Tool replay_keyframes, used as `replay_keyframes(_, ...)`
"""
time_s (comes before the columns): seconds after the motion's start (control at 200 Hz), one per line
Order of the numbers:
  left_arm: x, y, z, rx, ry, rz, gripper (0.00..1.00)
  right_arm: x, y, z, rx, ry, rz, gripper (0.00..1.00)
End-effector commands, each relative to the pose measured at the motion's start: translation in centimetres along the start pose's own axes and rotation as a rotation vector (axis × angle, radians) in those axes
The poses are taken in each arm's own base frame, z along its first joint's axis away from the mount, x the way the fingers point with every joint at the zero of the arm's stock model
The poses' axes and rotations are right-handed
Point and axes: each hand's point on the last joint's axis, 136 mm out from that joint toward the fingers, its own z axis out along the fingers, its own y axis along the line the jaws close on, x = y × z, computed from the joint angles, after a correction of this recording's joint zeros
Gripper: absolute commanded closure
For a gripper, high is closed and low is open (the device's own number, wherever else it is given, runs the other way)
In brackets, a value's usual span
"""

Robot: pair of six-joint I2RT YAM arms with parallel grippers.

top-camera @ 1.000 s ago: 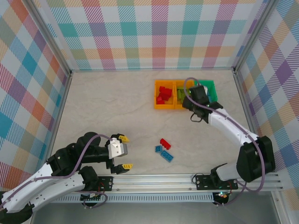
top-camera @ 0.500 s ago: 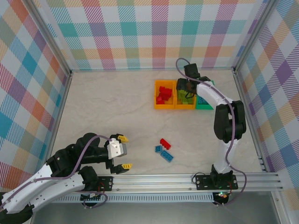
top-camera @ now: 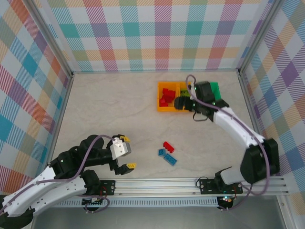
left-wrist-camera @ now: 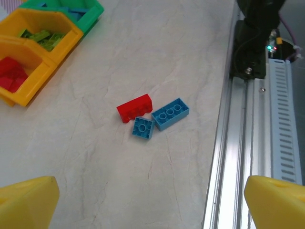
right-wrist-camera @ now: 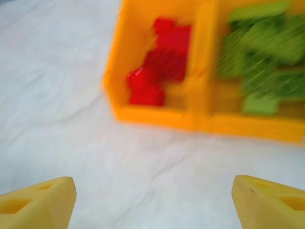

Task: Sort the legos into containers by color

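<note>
Top external view suggests the sort is nearly finished. Red bricks fill the left orange bin, lime ones the middle orange bin, and blue ones the green bin. Three legos lie loose on the surface, well apart from the bins: a red brick and two blue bricks. The right end effector hovers over the bins, wide and empty. The left end effector, also wide and empty, sits far from the bins.
</note>
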Motion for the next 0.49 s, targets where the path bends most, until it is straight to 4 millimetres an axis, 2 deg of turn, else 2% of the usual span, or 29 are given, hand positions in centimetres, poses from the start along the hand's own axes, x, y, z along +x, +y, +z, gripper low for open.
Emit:
replay_keyframes(0.0, -3.6, 2.7, -0.3, -0.112, -0.066, -0.23, 0.0, 5.8, 3.2, -1.6, -0.187, 0.132, 0.031, 0.15)
replay_keyframes(0.1, -5.0, 5.3, 0.5, -0.223, -0.079, -0.527, 0.01, 10.8, 2.7, -3.7, -0.174, 0.218, 0.079, 0.15)
replay_keyframes(0.195, -4.8, 6.1, 3.1, -0.246, -0.062, -0.749, 0.01, 13.8, 1.1, -6.3, -0.123, 0.239, 0.125, 0.13)
replay_keyframes(0.245, -4.6, 6.0, 5.0, -0.236, -0.051, -0.824, 0.01, 14.5, 0.5, -7.7, -0.102, 0.217, 0.144, 0.12)
replay_keyframes(0.355, -3.0, 5.9, 9.2, -0.275, 0.027, -0.951, 0.0, 14.8, 0.7, -10.3, -0.143, 0.144, 0.175, 0.09)
replay_keyframes(0.49, -1.4, 5.0, 13.7, -0.371, 0.098, -1.074, 0.0, 15.8, -0.3, -11.8, -0.087, 0.165, 0.177, 0.07)
